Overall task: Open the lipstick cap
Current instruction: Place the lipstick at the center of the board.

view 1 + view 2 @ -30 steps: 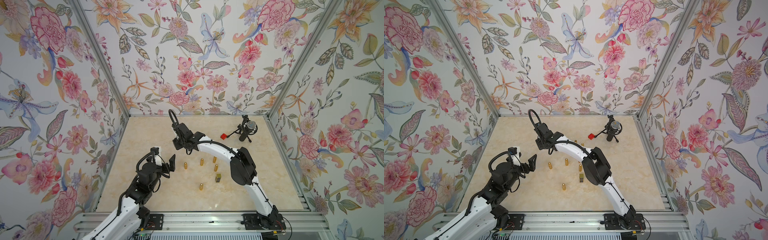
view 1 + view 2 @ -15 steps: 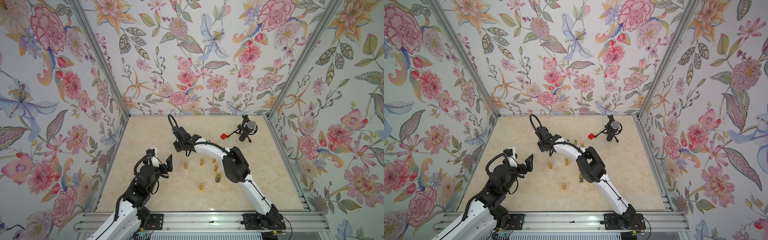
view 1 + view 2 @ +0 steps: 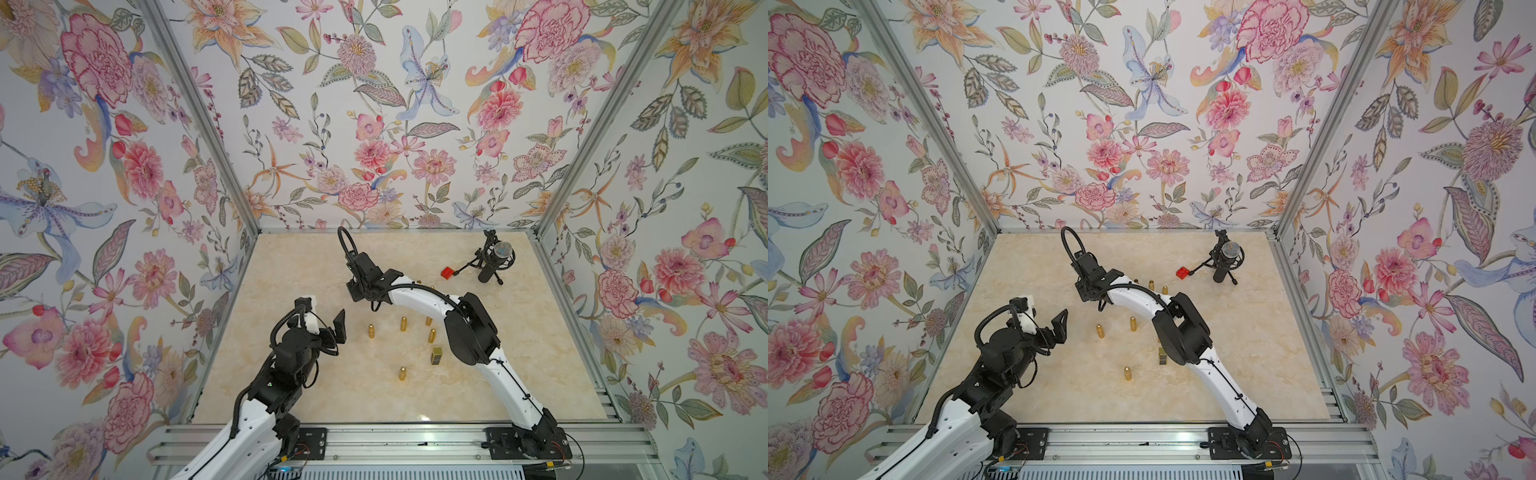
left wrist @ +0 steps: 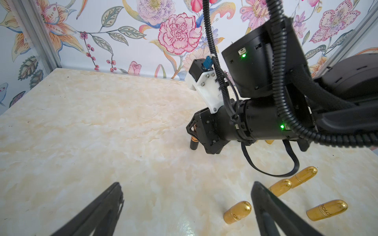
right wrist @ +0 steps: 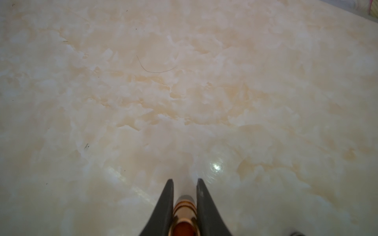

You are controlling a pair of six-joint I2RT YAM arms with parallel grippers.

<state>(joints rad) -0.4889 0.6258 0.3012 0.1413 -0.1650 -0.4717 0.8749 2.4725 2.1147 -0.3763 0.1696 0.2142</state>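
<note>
The right gripper (image 5: 185, 180) clamps the lipstick (image 5: 185, 206) upright at the table (image 4: 102, 122), while the left gripper (image 4: 186, 183) hangs nearby, jaws spread wide.

- My right tool (image 5: 185, 180) holds the lipstick (image 5: 185, 206) over the tabletop's (image 3: 291, 270) middle.
- My left tool (image 4: 186, 183) hangs nearer, to its left, apart.
- Tubes (image 3: 371, 330) lie right of my left tool, box (image 3: 436, 356) among them.
- Mic (image 3: 494, 259) stands far right, brick (image 3: 448, 272) just left.
</note>
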